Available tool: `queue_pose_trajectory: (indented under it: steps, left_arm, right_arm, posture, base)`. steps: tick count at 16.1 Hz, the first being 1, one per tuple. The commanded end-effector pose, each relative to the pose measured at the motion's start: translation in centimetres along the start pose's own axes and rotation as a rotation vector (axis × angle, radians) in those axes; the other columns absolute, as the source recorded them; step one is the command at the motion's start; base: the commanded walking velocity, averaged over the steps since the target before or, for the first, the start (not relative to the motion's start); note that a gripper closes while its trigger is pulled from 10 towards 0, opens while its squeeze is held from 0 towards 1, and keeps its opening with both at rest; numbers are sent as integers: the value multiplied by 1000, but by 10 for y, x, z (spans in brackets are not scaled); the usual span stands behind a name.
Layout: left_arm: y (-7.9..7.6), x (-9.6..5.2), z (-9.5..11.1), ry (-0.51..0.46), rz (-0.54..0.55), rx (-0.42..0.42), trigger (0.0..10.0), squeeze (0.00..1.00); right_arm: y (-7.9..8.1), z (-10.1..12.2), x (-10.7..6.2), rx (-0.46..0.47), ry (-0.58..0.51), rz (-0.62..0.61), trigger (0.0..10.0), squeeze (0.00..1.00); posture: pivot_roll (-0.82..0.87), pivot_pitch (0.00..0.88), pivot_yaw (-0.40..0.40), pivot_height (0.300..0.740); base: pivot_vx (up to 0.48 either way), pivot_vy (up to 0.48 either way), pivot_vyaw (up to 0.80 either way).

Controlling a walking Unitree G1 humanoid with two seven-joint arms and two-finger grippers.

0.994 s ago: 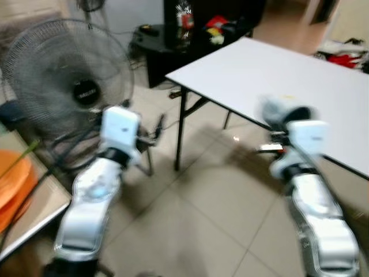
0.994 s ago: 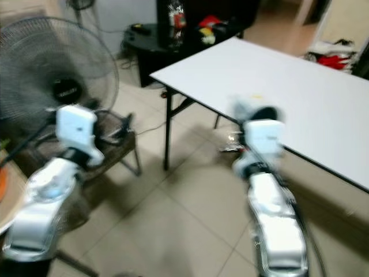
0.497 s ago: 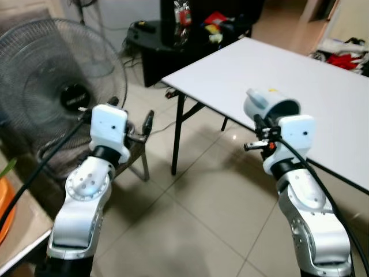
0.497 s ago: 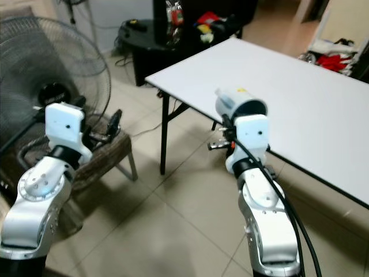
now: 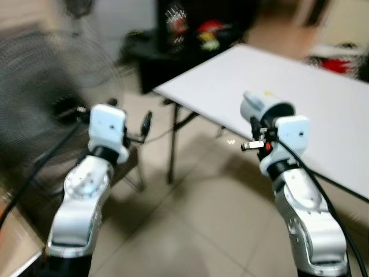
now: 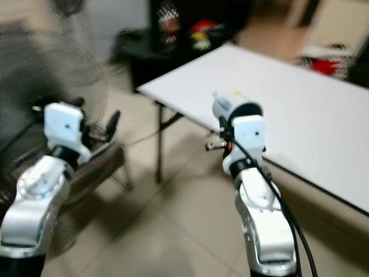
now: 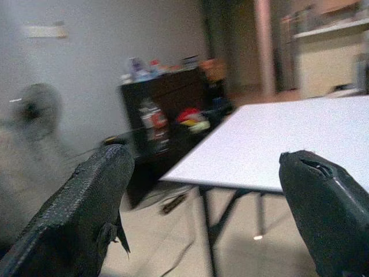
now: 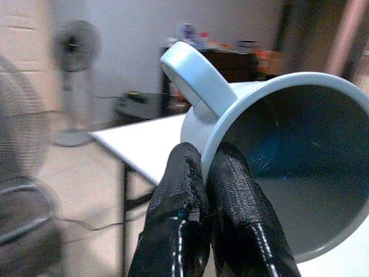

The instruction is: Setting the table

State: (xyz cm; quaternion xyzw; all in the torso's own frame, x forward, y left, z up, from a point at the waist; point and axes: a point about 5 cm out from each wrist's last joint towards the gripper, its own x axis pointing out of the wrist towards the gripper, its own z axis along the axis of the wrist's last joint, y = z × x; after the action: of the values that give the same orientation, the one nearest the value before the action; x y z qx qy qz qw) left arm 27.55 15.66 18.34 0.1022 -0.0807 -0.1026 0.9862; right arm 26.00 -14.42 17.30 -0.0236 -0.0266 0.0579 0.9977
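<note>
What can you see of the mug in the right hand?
The mug is pale grey-blue, smooth like glazed ceramic or plastic, with one loop handle. It is tipped on its side, mouth toward the wrist camera, and looks empty. The right hand pinches its rim, one finger inside and one outside, beside the handle. In the head views it sits above the near edge of the white table.

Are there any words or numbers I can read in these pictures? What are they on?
None can be read.
Fan: the dark middle disc may carry a label, but it is too blurred.
Mug held in the right gripper: a small yellow spot on its side, too small to read.
Bottles and packets on the dark cabinet: coloured labels, all too blurred.
</note>
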Motion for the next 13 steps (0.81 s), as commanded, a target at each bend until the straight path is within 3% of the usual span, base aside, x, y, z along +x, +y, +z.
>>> queue_pose_trajectory:
  steps: [1,13]
  left_arm:
    - [-9,3,3,-12,-37,-9,10000,0]
    - [-4,6,1,-11,-14,-12,10000,0]
  right_arm:
    - [-8,3,0,-11,-11,-26,10000,0]
    - [-4,2,7,-125,7,35,10000,0]
  posture:
    - [7,0,-13,740]
    - [-9,0,-10,740]
  base:
    - [382,0,-800]
    - [413,0,0]
